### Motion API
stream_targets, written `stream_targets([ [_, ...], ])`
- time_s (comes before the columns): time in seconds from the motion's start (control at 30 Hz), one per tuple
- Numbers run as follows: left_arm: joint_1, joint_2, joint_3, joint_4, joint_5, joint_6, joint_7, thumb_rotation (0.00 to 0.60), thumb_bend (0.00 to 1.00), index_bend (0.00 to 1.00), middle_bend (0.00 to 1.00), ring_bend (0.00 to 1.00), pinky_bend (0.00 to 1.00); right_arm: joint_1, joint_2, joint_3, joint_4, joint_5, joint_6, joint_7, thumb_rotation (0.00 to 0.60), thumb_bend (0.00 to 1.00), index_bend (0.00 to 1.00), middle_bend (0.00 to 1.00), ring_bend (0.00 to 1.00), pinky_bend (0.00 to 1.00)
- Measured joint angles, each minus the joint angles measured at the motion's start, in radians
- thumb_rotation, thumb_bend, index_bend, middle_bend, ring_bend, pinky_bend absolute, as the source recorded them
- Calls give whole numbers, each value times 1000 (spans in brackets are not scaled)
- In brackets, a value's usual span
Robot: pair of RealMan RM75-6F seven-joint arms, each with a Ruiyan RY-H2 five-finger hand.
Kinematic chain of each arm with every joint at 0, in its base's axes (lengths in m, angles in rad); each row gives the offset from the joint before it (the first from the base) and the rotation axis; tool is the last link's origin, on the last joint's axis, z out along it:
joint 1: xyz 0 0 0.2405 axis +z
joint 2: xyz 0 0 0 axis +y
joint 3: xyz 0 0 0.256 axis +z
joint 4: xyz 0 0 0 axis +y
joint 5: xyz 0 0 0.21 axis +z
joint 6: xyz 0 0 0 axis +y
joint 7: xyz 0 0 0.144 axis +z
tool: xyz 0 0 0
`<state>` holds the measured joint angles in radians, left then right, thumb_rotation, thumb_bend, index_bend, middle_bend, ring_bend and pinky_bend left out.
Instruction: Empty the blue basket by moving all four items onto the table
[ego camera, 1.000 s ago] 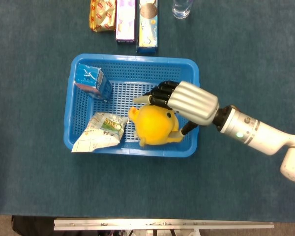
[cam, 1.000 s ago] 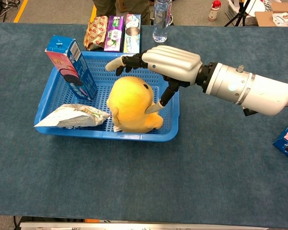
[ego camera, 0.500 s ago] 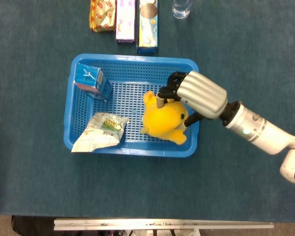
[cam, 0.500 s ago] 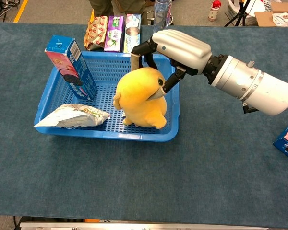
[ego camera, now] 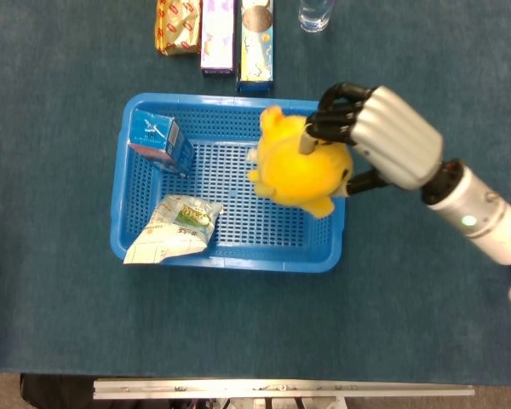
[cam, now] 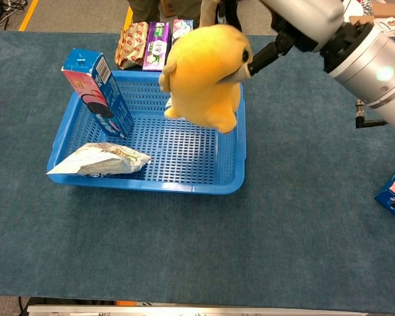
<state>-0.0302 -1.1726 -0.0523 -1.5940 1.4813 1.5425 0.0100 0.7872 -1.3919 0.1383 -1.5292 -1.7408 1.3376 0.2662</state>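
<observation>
Your right robot hand [ego camera: 383, 141] is grasping the yellow plush toy [ego camera: 300, 166], fingers curled over its top and the thumb tucked under its right side. A second ago that toy sat on the floor of the blue basket [ego camera: 153, 256]; now it hangs in the air, clear of the mesh and over the far right corner, with the arm risen and drawn back to the right. So the lift is done, and what remains, as I judge it, is to carry the toy past the right rim and set it on the bare blue surface [ego camera: 426, 324]. Watch the toy's dangling feet near the rim as you cross.

Your left robot hand is not visible in either view.

Left in the basket are the blue carton [ego camera: 160, 142], upright in the far left corner, and the crumpled snack bag [ego camera: 175, 228], lying at the near left. I can't tell where the fourth item is.
</observation>
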Motion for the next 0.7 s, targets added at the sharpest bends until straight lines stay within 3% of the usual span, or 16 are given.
stream_targets([
  [0.37, -16, 18, 0, -49, 37, 2, 42, 600, 248, 285, 212, 169, 376, -80, 228, 13, -205, -16, 32, -302, 600, 0, 575, 660, 672, 398],
  [0.7, -32, 29, 7, -91, 89, 7, 55, 600, 248, 282, 210, 169, 390, -233, 445, -50, -409, 42, 3, -639, 600, 0, 575, 634, 647, 398],
])
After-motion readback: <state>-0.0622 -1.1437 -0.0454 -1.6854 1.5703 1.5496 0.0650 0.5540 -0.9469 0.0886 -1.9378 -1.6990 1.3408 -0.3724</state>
